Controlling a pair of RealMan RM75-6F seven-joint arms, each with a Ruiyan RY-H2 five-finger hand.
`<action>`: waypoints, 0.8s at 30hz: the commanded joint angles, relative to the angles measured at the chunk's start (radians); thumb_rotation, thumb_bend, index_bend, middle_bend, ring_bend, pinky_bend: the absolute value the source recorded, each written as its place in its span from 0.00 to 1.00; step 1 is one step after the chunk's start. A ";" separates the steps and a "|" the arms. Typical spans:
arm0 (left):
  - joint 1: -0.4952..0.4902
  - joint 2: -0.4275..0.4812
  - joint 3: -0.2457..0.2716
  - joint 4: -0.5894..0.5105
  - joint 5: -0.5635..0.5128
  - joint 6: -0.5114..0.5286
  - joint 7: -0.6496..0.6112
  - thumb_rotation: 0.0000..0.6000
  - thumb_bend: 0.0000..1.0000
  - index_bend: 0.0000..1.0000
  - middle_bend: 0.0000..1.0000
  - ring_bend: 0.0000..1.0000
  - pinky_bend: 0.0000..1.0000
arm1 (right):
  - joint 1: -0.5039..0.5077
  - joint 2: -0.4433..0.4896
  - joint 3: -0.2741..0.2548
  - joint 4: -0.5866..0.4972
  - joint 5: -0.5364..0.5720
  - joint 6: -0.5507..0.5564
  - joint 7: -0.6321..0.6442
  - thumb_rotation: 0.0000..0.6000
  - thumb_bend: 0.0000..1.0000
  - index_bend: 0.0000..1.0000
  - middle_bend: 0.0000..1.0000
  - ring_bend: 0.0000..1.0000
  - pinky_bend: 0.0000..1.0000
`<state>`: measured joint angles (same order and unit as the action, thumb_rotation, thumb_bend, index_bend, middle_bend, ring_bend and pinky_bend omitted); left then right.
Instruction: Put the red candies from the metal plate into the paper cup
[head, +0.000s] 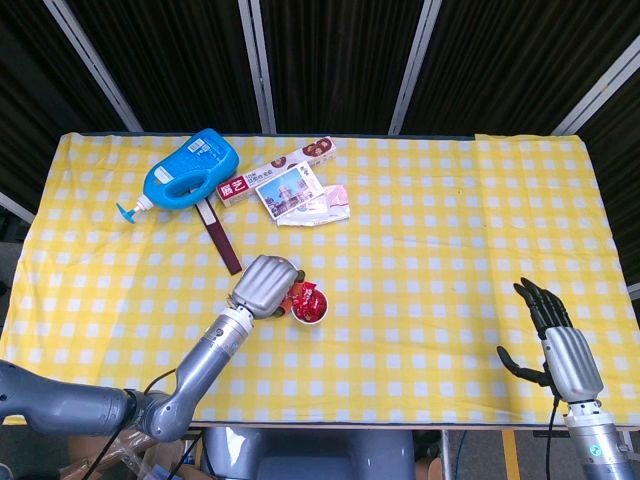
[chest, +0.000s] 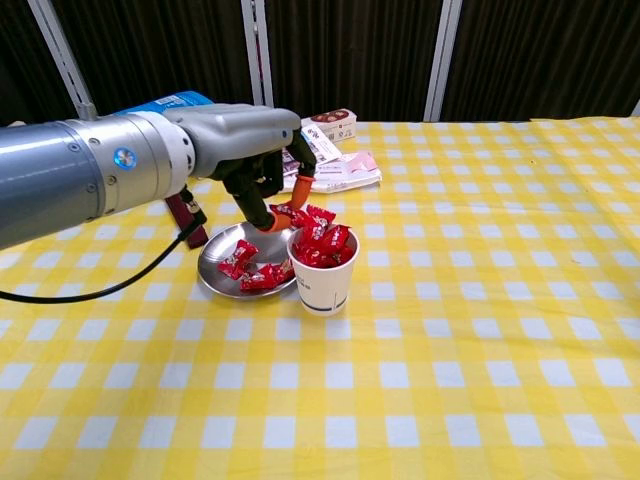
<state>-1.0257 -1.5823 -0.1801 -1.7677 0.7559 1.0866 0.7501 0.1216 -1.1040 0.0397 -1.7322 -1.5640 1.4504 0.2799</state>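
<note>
The white paper cup (chest: 323, 274) (head: 309, 315) stands at mid-table, heaped with red candies (chest: 322, 241). Just left of it the metal plate (chest: 215, 271) holds several more red candies (chest: 252, 268); in the head view my left hand covers the plate. My left hand (chest: 258, 160) (head: 267, 284) hovers over the plate's right side and the cup's left rim, pinching one red candy (chest: 283, 211) in its fingertips just above the rim. My right hand (head: 553, 340) hovers above the table's front right corner, fingers spread, holding nothing.
At the back left lie a blue detergent bottle (head: 189, 170), a long snack box (head: 277, 171), a postcard (head: 288, 192) over a pink packet (head: 326, 207), and a dark brown strip (head: 221, 238) beside the plate. The yellow checked cloth (head: 440, 250) covers the table.
</note>
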 joint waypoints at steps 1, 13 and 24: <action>-0.020 -0.031 0.000 0.010 -0.003 0.001 0.027 1.00 0.44 0.58 0.92 0.97 1.00 | -0.001 0.001 0.000 0.000 -0.002 0.002 0.004 1.00 0.39 0.00 0.00 0.00 0.00; -0.056 -0.089 -0.008 0.047 -0.058 0.005 0.073 1.00 0.31 0.51 0.88 0.96 1.00 | -0.001 0.004 -0.001 -0.001 -0.005 0.004 0.008 1.00 0.39 0.00 0.00 0.00 0.00; -0.024 -0.063 -0.029 0.007 0.017 0.058 0.006 1.00 0.25 0.39 0.84 0.95 1.00 | -0.002 0.002 0.000 0.001 -0.006 0.007 0.005 1.00 0.39 0.00 0.00 0.00 0.00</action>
<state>-1.0577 -1.6512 -0.2029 -1.7531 0.7604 1.1339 0.7682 0.1196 -1.1020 0.0397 -1.7315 -1.5698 1.4571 0.2851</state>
